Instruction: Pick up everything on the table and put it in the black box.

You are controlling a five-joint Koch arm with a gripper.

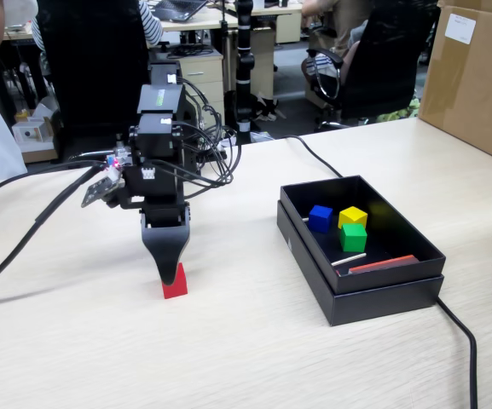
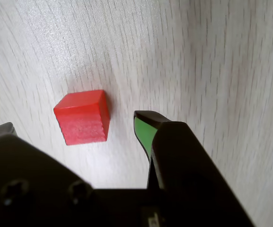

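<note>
Red cube (image 1: 175,280) is sitting on the table (image 1: 254,341) directly under the gripper (image 1: 167,274) in the fixed view, its tip overlapping the cube's top, while the blue cube (image 1: 320,217), yellow cube (image 1: 353,216) and green cube (image 1: 354,236) are lying in the black box (image 1: 382,294), well off to the tool's side. From this angle the jaws are lining up one behind the other.

In the wrist view the gripper (image 2: 72,125) is standing open and holding nothing; the red cube (image 2: 82,117) is lying between a green-lined finger (image 2: 142,130) and a grey tip at the frame's edge, touching neither. Closing too high could be risky: the cube might squirt out or tip.
</note>
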